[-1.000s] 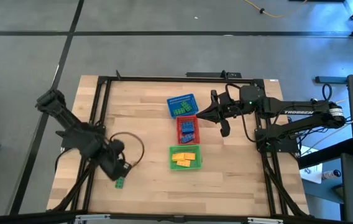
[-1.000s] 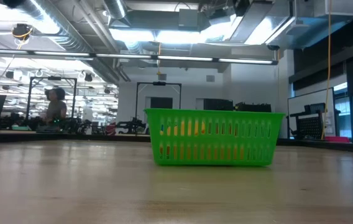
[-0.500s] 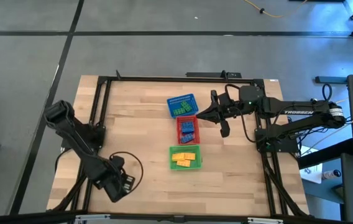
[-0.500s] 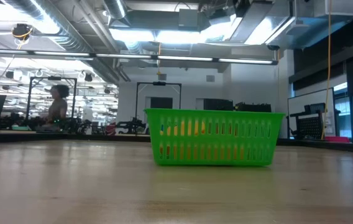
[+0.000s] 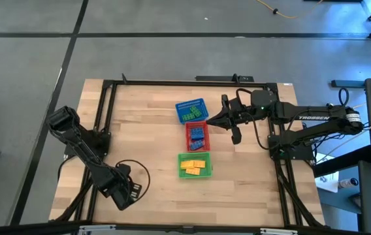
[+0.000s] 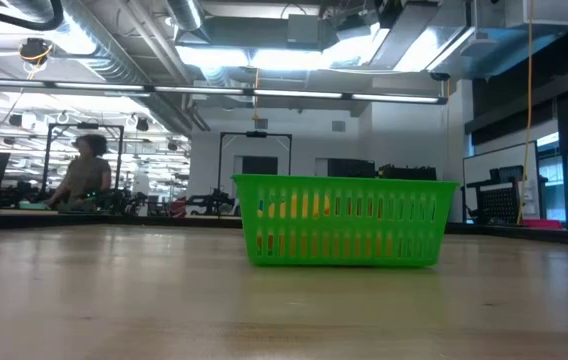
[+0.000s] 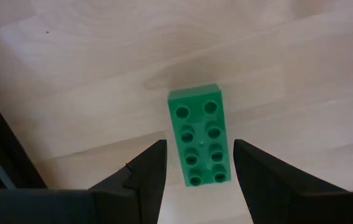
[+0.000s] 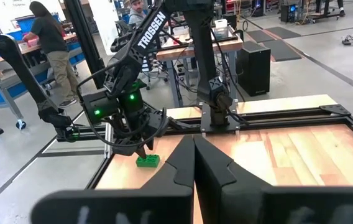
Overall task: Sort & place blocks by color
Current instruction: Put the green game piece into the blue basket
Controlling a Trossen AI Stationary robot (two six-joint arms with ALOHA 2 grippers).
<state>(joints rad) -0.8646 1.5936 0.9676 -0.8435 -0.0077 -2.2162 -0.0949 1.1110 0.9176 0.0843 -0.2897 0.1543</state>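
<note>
While the left gripper (image 7: 195, 163) hangs part open low in the left wrist view, the green block (image 7: 199, 134) lies flat on the table (image 7: 102, 62) between its fingers, long axis along them; the shut right gripper (image 5: 235, 138) waits far off.

Right wrist cam: own two dark fingers (image 8: 192, 163) pressed together at bottom centre. Centre-left, the other dark arm's gripper (image 8: 142, 149) sits just above a small green studded plastic brick (image 8: 147, 161) on the light wood tabletop (image 8: 288, 146). A person (image 8: 49, 43) stands upper left.
</note>
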